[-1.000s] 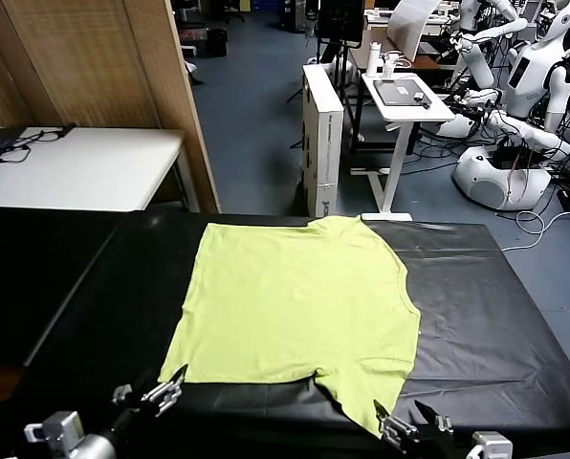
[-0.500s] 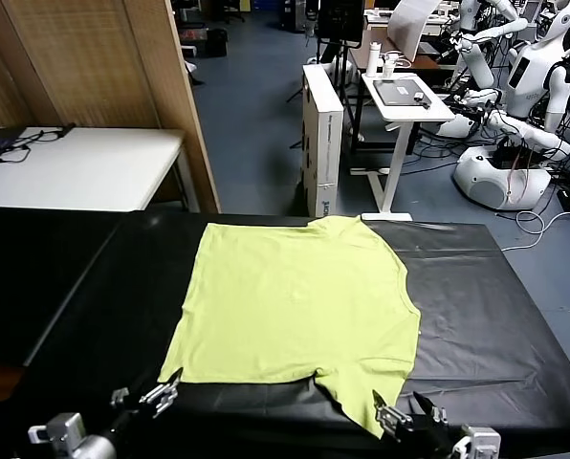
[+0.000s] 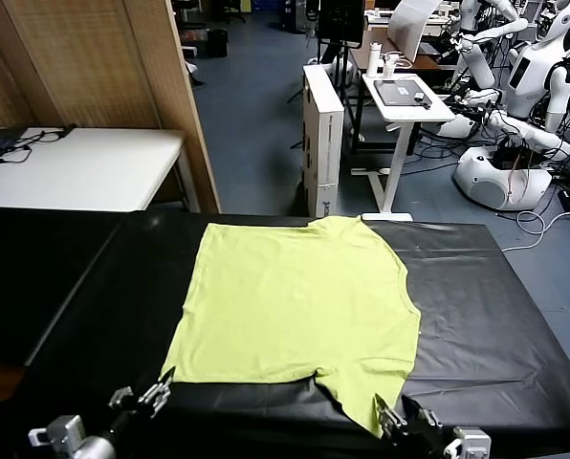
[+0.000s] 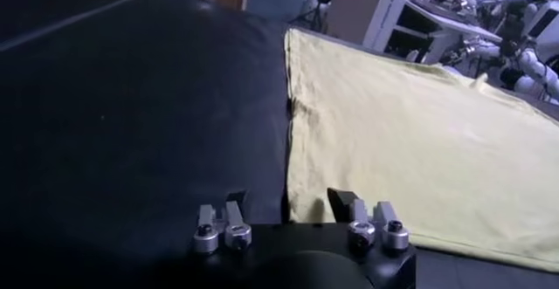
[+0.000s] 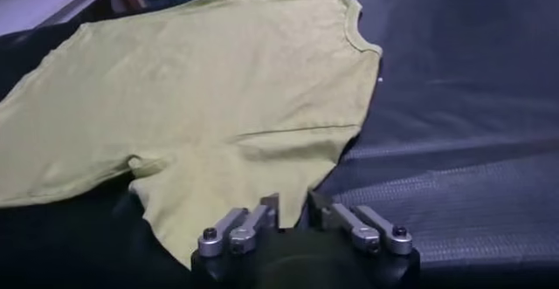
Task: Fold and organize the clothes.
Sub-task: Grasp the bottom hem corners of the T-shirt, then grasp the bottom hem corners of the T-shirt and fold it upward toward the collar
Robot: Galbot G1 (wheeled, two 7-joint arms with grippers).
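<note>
The lime yellow-green T-shirt (image 3: 299,296) lies spread flat on the black table cover (image 3: 476,316), neck towards the right. My left gripper (image 3: 158,392) is at the near edge by the shirt's near-left hem corner. In the left wrist view it (image 4: 288,203) is open, with the shirt's (image 4: 410,134) side edge running between its fingers. My right gripper (image 3: 398,419) is at the tip of the near sleeve. In the right wrist view it (image 5: 293,205) is open with a narrow gap, and the sleeve hem of the shirt (image 5: 218,90) is just ahead of it.
A white table (image 3: 84,167) stands at the back left beside a wooden partition (image 3: 103,67). A tall white box (image 3: 323,134), a white desk (image 3: 405,96) and other white robots (image 3: 515,124) stand beyond the table's far edge.
Both grippers have sunk lower towards the table's near edge. The right gripper's fingers have drawn closer together at the sleeve tip. The shirt has not moved.
</note>
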